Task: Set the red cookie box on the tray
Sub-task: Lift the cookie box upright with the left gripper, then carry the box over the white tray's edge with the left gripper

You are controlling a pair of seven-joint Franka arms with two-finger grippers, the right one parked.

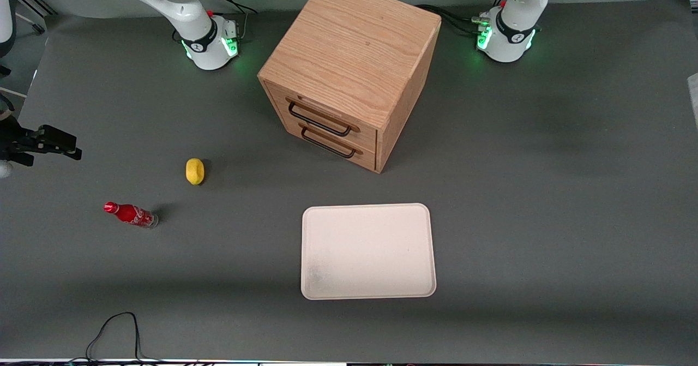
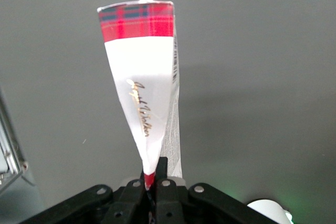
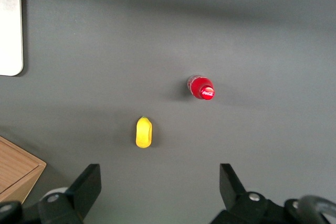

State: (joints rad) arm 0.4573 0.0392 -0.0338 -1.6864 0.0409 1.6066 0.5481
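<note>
Claw (image 2: 153, 182): seen only in the left wrist view, raised above bare grey tabletop (image 2: 262, 77); fingers (image 2: 167, 188) pinched tight on one narrow end of the red cookie box (image 2: 144, 93).
Red cookie box: held by the claw, clear of the tabletop, stretched away from the fingers; white face with gold script turned to the wrist camera, red tartan band at the free end, a thin silvery side edge alongside; only a corner visible in the front view, at its right edge.
Tray (image 1: 368, 251): cream-white, flat on the tabletop, nearer the front camera than the cabinet; nothing on it.
Wooden cabinet (image 1: 349, 71): two drawers with dark handles, both drawers closed, standing mid-table at an angle.
Lemon (image 1: 194, 171): lying toward the parked arm's end of the tabletop, well apart from the tray.
Red soda bottle (image 1: 131, 215): standing near the lemon, nearer the front camera than it.
Black cable (image 1: 117, 333): looped at the tabletop's edge nearest the front camera.
</note>
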